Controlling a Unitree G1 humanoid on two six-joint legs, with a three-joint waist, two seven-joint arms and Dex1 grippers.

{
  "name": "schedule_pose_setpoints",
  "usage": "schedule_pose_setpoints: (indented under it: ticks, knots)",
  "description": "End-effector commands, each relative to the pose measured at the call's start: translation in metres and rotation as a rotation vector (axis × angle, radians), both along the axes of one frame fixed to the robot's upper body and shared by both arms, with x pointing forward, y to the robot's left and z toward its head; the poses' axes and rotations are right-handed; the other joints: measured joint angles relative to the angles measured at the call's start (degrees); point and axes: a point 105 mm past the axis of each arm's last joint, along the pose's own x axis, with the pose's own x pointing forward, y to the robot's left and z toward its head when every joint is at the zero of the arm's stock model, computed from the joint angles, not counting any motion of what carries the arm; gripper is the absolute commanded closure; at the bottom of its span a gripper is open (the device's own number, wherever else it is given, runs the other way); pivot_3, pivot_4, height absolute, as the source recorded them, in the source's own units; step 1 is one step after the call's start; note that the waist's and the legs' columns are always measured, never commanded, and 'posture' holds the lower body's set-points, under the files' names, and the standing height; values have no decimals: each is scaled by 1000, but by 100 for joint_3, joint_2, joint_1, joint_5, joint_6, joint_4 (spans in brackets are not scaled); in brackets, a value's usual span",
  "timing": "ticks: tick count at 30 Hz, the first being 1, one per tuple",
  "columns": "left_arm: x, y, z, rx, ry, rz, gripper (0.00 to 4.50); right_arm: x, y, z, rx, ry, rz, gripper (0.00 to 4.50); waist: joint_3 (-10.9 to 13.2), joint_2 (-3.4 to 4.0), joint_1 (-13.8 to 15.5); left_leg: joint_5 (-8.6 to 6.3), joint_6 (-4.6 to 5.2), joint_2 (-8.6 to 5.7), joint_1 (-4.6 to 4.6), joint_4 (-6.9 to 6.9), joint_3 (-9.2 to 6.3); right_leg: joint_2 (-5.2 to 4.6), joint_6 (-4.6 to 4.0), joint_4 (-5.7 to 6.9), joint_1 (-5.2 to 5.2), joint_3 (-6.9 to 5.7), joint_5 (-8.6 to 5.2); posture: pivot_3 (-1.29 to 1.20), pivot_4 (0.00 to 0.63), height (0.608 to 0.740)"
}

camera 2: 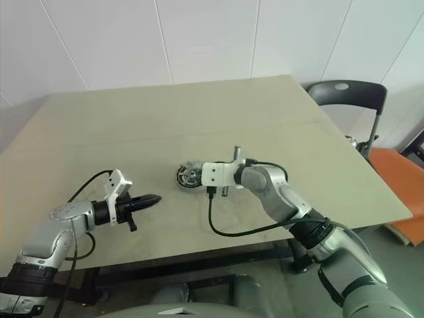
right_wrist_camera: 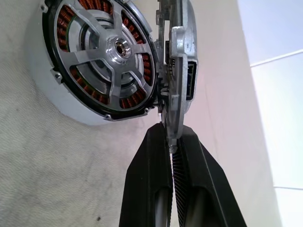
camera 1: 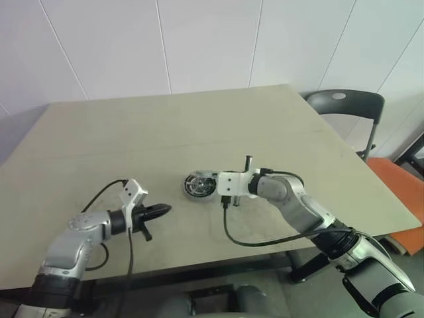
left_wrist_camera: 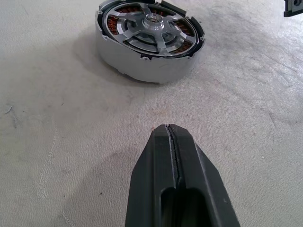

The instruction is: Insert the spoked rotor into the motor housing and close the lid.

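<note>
One housing [left_wrist_camera: 149, 40] sits mid-table [camera 1: 199, 132], spoked part already inside. My right gripper [right_wrist_camera: 173, 142] pinches one lid [right_wrist_camera: 179, 71] on edge (just right of it). My left gripper [left_wrist_camera: 173, 137], fingers together, holds nothing, nearer left.

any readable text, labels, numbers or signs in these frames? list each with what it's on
None: no readable word, label, brand, number or sign anywhere.
motor housing: bare metal and copper windings, no marking.
lid, held on edge in the right gripper: no print to be seen.
left gripper: plain black fingers, no lettering.
table, wall and chair: no signs or stickers.
</note>
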Motion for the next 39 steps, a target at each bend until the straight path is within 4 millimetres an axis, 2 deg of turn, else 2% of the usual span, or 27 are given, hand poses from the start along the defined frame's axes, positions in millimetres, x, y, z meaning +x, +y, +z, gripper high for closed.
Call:
schedule_pose_setpoints:
  ticks: [1, 3, 5, 8, 13, 16, 18, 20, 25, 28, 31, 39]
  knots:
    - [4, -2, 8, 2, -43, -14, 4500, -5, 7, 15, 176, 94, -32, 3938, -2, -3, 2, 0, 0, 0, 0, 0, 0, 0, 0, 0, 1, 0, 0, 0, 0, 740]
    - [4, -3, 7, 2, -43, -13, 4500, -7, 7, 15, 288, 216, -86, 3464, -2, -2, 1, 0, 0, 0, 2, 0, -3, 0, 1, 1, 3, 0, 2, 0, 0, 740]
    - [4, -3, 6, 4, -42, -13, 4500, -9, 8, 13, 385, 370, -147, 2799, -2, -2, -1, 0, 0, 1, 5, 2, -2, 0, 1, 8, 4, 3, 3, 0, 0, 740]
    - [5, -3, 5, 10, -43, -13, 4500, -26, 6, -1, 332, 566, -126, 1764, -2, -2, 19, 0, 0, 1, 12, 8, -3, -1, -2, 12, 11, 1, 2, 0, 0, 740]
    - [7, -4, 5, 14, -47, -14, 4500, -29, -6, -5, 330, 679, -146, 1764, -2, -2, 8, 0, 0, 0, 13, 10, -6, -3, -2, 8, 17, -6, 0, 0, 0, 740]
    - [7, -4, 4, 17, -47, -14, 4500, -35, -6, -3, 344, 740, -106, 1764, -2, -2, 0, 0, 0, 1, 13, 9, -6, 0, -1, 8, 15, -6, 0, 0, 0, 740]
    - [7, -5, 3, 18, -46, -16, 4500, -17, -1, 17, 517, 704, -121, 1764, -1, -2, -17, 0, 0, 1, 13, 8, -6, 0, 0, 9, 15, -6, 1, 0, 0, 740]
    - [9, -6, 4, 17, -59, -17, 4500, -5, 2, 30, 618, 627, -104, 1764, -1, -1, -25, 0, 0, 4, 15, 9, -4, 2, 0, 12, 14, -4, 3, 0, 0, 740]
    - [11, -12, 20, -55, -114, -34, 4500, 3, 17, 39, 674, 467, -28, 1764, -2, -2, 0, 0, 0, 4, 12, 8, -9, 4, 13, 9, 14, -8, 12, 0, 0, 740]
    - [12, -8, 23, -47, -123, -35, 4500, -2, 23, 24, 577, 543, 12, 1764, -2, -2, -4, 0, -1, 1, 9, 8, -3, 0, -2, 8, 11, -3, 23, 0, 0, 740]
    - [13, -7, 23, -44, -129, -30, 4500, 6, 29, 16, 521, 529, 0, 1764, -2, -1, -11, 0, -1, 0, 11, 8, -1, -1, -9, 9, 12, -1, 25, 0, 0, 740]
    - [10, -10, 24, -55, -133, -17, 4500, 14, 57, -3, 482, 577, -49, 1764, -2, 0, -27, 1, -1, 10, 11, 4, -5, 12, -14, 16, 3, 0, 29, 0, 0, 740]
